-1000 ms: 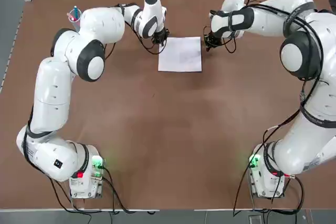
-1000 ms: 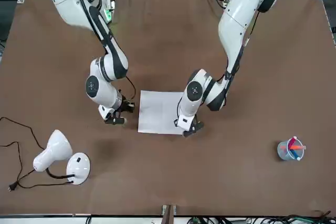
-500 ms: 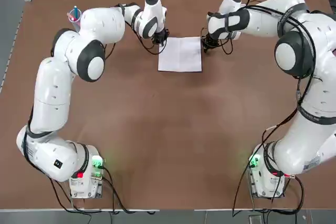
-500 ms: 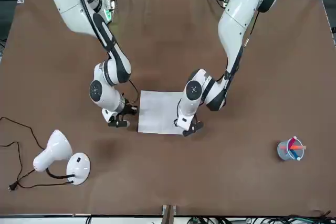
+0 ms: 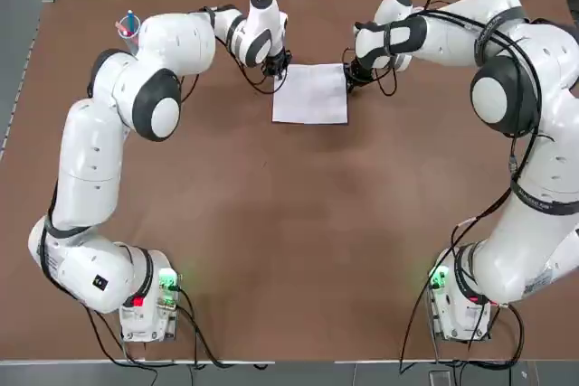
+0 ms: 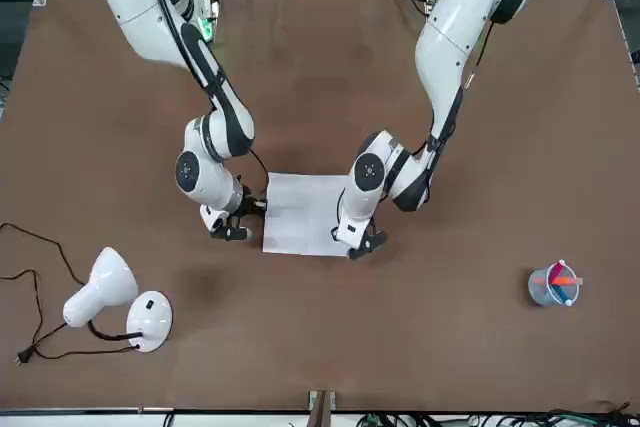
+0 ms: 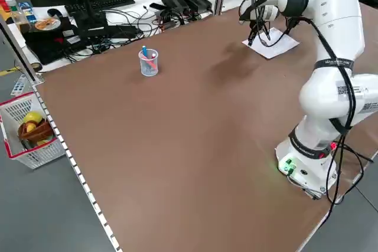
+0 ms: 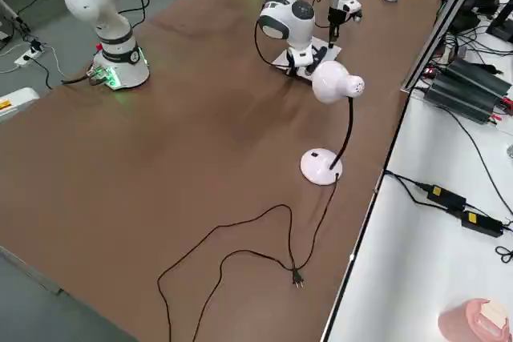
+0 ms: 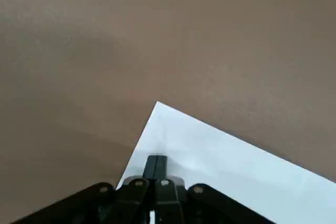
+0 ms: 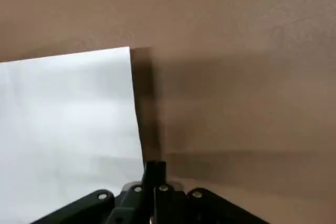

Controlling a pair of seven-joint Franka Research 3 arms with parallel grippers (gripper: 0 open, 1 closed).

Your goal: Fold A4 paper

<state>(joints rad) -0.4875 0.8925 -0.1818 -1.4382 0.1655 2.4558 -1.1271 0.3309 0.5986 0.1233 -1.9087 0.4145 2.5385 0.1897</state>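
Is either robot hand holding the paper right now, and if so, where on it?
Neither visibly holds it. The left hand is shut, its tip on the A4 paper near a far corner; the right hand is shut beside the opposite edge.

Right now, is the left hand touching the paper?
Touching, it appears. In the left wrist view the shut left hand sits on the A4 paper just inside its corner, with no gap or shadow visible under the tip.
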